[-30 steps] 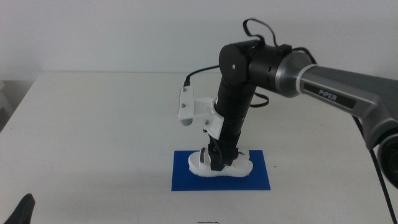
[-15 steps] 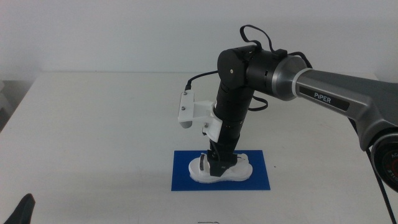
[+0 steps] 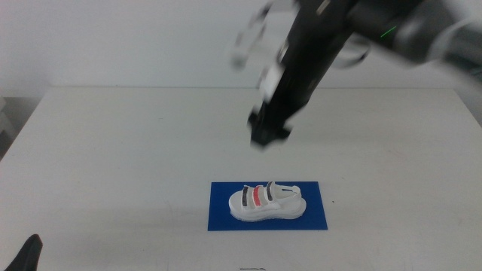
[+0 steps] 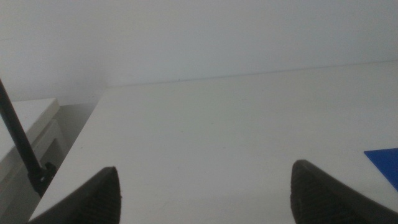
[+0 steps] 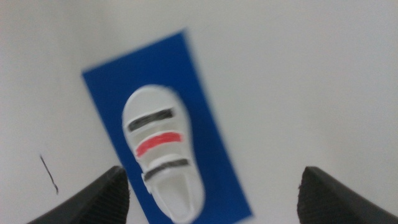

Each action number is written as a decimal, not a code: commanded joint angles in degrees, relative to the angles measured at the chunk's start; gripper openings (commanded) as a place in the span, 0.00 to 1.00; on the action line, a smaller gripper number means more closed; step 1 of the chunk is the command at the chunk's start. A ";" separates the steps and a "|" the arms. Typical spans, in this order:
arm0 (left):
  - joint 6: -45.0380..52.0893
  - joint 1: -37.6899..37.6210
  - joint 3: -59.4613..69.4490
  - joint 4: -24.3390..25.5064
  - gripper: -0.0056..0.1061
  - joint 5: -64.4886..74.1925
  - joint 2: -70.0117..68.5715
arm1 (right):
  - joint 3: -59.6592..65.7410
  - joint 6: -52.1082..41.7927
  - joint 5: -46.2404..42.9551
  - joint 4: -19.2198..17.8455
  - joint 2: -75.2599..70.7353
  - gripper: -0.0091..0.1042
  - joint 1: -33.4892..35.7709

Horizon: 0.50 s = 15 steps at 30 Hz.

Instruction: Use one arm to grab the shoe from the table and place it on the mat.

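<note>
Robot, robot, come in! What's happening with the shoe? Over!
Right gripper open, high above the mat. Shoe sits on mat, untouched. Left gripper open, waiting at table edge. Nothing in the way.

Shoe (image 3: 266, 202) on mat (image 3: 218, 218), mid-table (image 3: 113, 150)

wall (image 3: 151, 38): plain white | side unit (image 4: 28, 124): white | light: even
</note>
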 commanded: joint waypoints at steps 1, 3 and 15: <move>-0.84 -0.22 -0.19 -0.49 0.89 -4.75 -1.07 | -2.40 5.59 2.01 -4.08 -9.54 0.73 -0.36; -0.84 -0.22 -0.19 -0.49 0.89 -4.75 -1.07 | -2.40 9.15 2.67 -7.67 -13.94 0.72 -0.49; -0.84 -0.22 -0.19 -0.49 0.89 -4.75 -1.07 | 21.95 30.23 -17.44 -7.00 -45.00 0.64 -12.96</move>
